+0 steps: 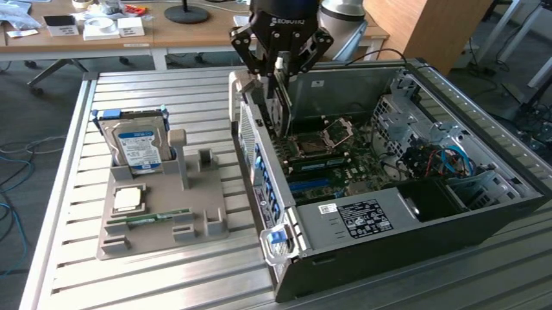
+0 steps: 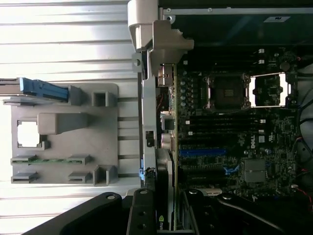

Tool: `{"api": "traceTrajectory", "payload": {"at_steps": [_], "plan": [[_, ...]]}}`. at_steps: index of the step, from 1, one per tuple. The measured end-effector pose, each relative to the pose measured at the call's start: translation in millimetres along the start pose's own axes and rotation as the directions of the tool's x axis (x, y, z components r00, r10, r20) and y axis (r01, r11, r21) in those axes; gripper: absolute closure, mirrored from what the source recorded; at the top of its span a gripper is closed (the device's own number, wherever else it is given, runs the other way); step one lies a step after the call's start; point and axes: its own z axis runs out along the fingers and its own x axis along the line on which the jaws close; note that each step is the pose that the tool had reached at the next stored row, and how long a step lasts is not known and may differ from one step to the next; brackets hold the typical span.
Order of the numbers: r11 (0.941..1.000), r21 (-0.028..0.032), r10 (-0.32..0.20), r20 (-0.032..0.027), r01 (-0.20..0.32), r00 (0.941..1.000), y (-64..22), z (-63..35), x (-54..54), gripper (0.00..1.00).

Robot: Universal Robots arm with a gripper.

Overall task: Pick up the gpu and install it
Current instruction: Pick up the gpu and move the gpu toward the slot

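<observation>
One slip is looking like the main danger here: the gpu [image 1: 282, 106] is hanging upright, edge down, inside the case [image 1: 392, 255], just beside its rear wall and above the board [image 1: 345, 165], and I am judging that it is not yet sitting in a slot. If the card is coming down tilted or off line, its lower edge could be landing on the board beside the slot, or its bracket end could be catching on the case's rear wall. Pressing on then could be bending the card or twisting it in the grip. The pincer [image 1: 281, 70] is standing over the case by that rear wall, partly closed, its fingers clamping the gpu's upper edge from both sides and touching nothing else I can make out. Outside the case, the holder [image 1: 203, 194] is lying on the desk [image 1: 61, 271], carrying the drive [image 1: 138, 145] and the stick [image 1: 159, 215].
</observation>
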Motion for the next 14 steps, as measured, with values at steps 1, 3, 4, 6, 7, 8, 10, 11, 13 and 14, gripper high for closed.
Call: {"api": "traceTrajectory", "payload": {"at_steps": [1, 3, 4, 6, 7, 8, 10, 11, 13, 14], "plan": [[1.0000, 0.0000, 0.000, 0.0000, 0.000, 1.0000, 0.2, 0.0, -2.5, 0.73], [1.0000, 0.0001, 0.000, -0.0001, 0.000, 1.0000, 0.7, 0.1, -8.2, 0.73], [1.0000, 0.0000, 0.000, 0.0000, 0.000, 1.0000, 1.0, 0.1, -11.3, 0.73], [1.0000, 0.0001, 0.000, -0.0001, 0.000, 1.0000, 1.4, 0.1, -17.0, 0.73], [1.0000, 0.0001, 0.000, -0.0001, 0.000, 1.0000, 1.7, 0.2, -19.7, 0.73], [1.0000, 0.0000, 0.000, 0.0000, 0.000, 1.0000, 1.9, 0.2, -22.1, 0.73], [1.0000, 0.0000, 0.000, 0.0000, 0.000, 1.0000, 2.3, 0.3, -26.3, 0.73], [1.0000, 0.0000, 0.000, 0.0000, 0.000, 1.0000, 2.5, 0.3, -28.3, 0.73], [1.0000, 0.0001, 0.000, -0.0001, 0.000, 1.0000, 2.9, 0.4, -32.5, 0.73], [1.0000, 0.0000, 0.000, 0.0000, 0.000, 1.0000, 3.1, 0.4, -34.6, 0.73]]}}
